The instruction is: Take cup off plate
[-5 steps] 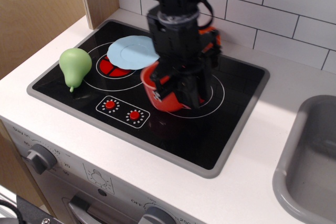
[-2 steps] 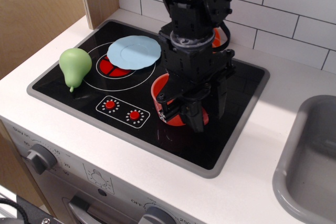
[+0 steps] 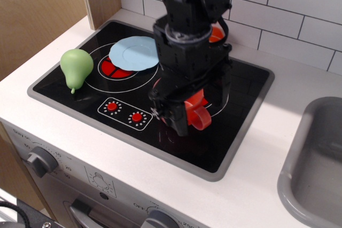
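Note:
The red-orange cup (image 3: 195, 108) rests on the black stovetop over the right burner, largely hidden by my arm; its loop handle points toward the front. The pale blue plate (image 3: 135, 53) lies empty on the left burner, apart from the cup. My gripper (image 3: 199, 115) hangs right over the cup with its black fingers (image 3: 178, 122) spread on either side of it. The jaws look open and not clamped on the cup.
A green pear (image 3: 76, 67) stands at the stove's left edge. An orange object (image 3: 216, 34) shows behind my arm near the tiled wall. A grey sink (image 3: 315, 158) lies to the right. A wooden panel (image 3: 43, 9) rises at the left.
The cup went from held tilted above the stove to resting on the right burner. My gripper then shifted slightly, and the cup's handle came into view.

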